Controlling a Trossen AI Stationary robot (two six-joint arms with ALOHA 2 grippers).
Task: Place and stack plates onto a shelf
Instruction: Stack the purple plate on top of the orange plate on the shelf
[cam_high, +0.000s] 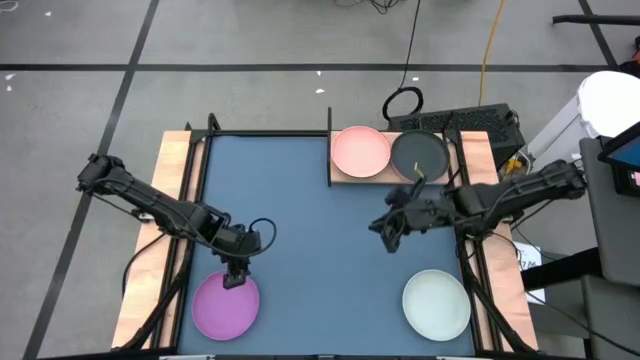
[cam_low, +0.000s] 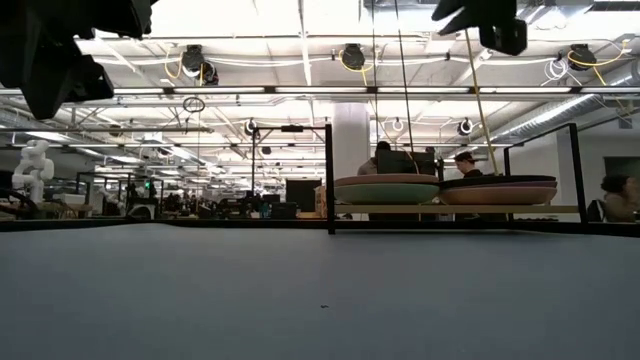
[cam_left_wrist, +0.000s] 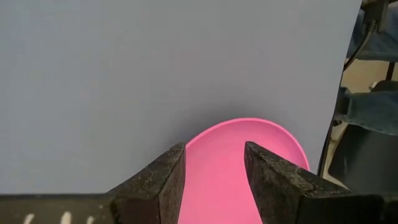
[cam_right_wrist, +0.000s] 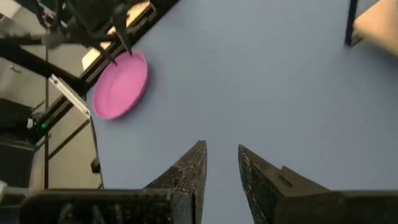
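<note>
My left gripper (cam_high: 235, 280) hung over the far rim of the purple plate (cam_high: 226, 307) on the counter (cam_high: 300, 230), jaws apart, empty, straddling that rim. My right gripper (cam_high: 385, 232) was moving above mid-counter, slightly parted, empty; the shelf (cam_high: 345, 177) lay far-right.

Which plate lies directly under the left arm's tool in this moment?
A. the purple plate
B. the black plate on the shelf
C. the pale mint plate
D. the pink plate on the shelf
A. In the high view the left tool hangs over the far rim of the purple plate, and the left wrist view shows the same plate between its open fingers.
</note>
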